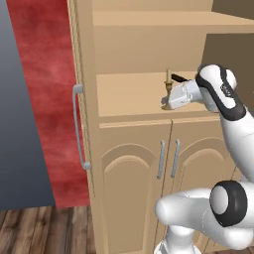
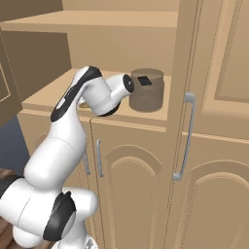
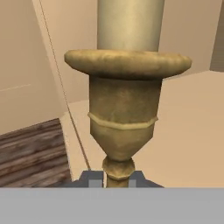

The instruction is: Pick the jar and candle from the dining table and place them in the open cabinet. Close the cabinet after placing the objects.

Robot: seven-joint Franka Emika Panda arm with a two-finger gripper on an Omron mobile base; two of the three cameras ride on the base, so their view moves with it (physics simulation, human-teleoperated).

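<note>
Fingers (image 3: 93, 177) of mine sit pressed to either side of the candle's (image 3: 126, 100) thin brass stem, so my gripper (image 3: 114, 178) is clamped on it near the base. Seen from the hand, the holder rises straight up between my tips, upright. My hand reaches into the cabinet (image 1: 124, 94), candle (image 1: 168, 81) above its open shelf. Further along that shelf stands the jar (image 2: 147, 91).
</note>
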